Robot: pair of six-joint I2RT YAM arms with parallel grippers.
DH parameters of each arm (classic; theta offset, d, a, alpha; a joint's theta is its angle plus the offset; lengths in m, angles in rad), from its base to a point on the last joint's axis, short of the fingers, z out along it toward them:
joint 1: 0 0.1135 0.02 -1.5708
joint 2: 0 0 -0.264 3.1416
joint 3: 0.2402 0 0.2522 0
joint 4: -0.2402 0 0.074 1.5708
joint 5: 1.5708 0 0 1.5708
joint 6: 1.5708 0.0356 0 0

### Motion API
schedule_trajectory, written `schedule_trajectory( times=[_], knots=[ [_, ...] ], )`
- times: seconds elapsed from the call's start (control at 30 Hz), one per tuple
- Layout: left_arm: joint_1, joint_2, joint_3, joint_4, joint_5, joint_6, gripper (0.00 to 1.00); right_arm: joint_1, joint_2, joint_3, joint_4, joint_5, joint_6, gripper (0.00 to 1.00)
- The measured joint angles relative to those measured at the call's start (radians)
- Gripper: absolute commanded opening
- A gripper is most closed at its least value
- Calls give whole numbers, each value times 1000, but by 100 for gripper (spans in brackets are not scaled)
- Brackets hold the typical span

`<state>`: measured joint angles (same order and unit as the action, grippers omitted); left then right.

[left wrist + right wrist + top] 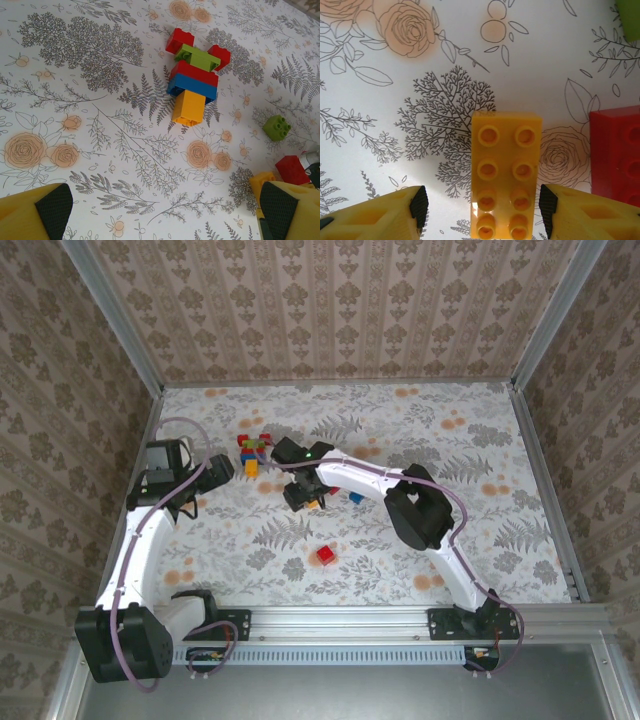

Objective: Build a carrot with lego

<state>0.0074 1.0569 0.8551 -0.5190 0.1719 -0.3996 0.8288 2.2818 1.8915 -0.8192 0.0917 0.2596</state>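
Patterned tablecloth inside papered walls.
White, printed with grey ferns, trees and orange roses (line-drawn, plain in the close views); hemmed on three sides by beige damask wallpaper, with metal posts in the far corners and a metal rail along the near edge.

No readable text, no labels, numbers or signs

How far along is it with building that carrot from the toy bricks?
Not done yet: a stack of red, green, blue and orange bricks lies joined. In hand: the right gripper straddles a loose orange brick, jaws open, not yet gripping; the left gripper hangs open near the stack. Left: adding that piece; a red brick, a blue brick and a green brick lie loose.
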Motion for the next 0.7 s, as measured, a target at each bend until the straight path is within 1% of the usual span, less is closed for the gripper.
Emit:
schedule_trajectory(
  times=[0.23, 0.7],
  knots=[
    [0, 0, 0, 0, 0, 0, 100, -14, 7, 0, 1, -10, 0, 61],
    [0, 0, 0, 0, 0, 0, 100, -23, 33, 0, 7, -26, -4, 41]
  ],
)
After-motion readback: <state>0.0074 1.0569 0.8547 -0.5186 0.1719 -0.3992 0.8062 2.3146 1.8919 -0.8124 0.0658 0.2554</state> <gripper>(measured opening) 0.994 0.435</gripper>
